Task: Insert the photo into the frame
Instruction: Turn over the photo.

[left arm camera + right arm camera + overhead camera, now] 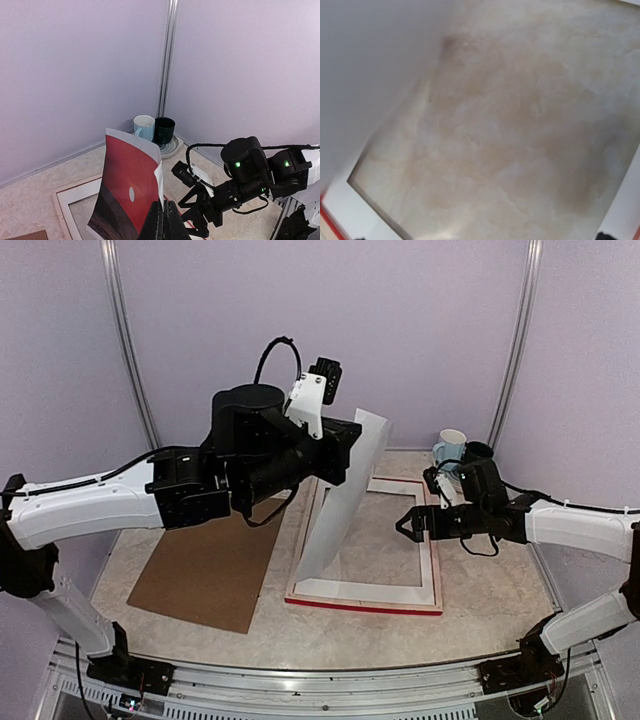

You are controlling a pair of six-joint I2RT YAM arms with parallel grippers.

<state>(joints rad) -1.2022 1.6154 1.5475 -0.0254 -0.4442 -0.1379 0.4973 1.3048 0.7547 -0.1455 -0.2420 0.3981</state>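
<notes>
Left gripper (162, 220): jaws pinched tight on one edge of the photo (127, 190). The sheet is held off the table, steeply tilted. Its red sunset face turns toward the left wrist camera, and its plain white back (350, 490) toward the overhead view. Its lower corner reaches down to the left rail of the frame (365, 605); whether it touches cannot be told.

Right gripper (408, 523): jaws spread wide and holding nothing, poised over the frame's right side, well apart from the photo. Its wrist view looks down through the frame's opening onto bare table, with a white border and a sliver of red edge at the margins.

The frame lies flat near the table's centre. A brown backing board (205, 570) lies flat just to its left.

Surface: a pale, marbled tabletop (480, 615). A pale mug (452, 445) and a dark mug (478, 452) stand together in the far right corner.

Room: plain lilac walls (430, 330) with slim metal posts (125, 350) at the corners.
</notes>
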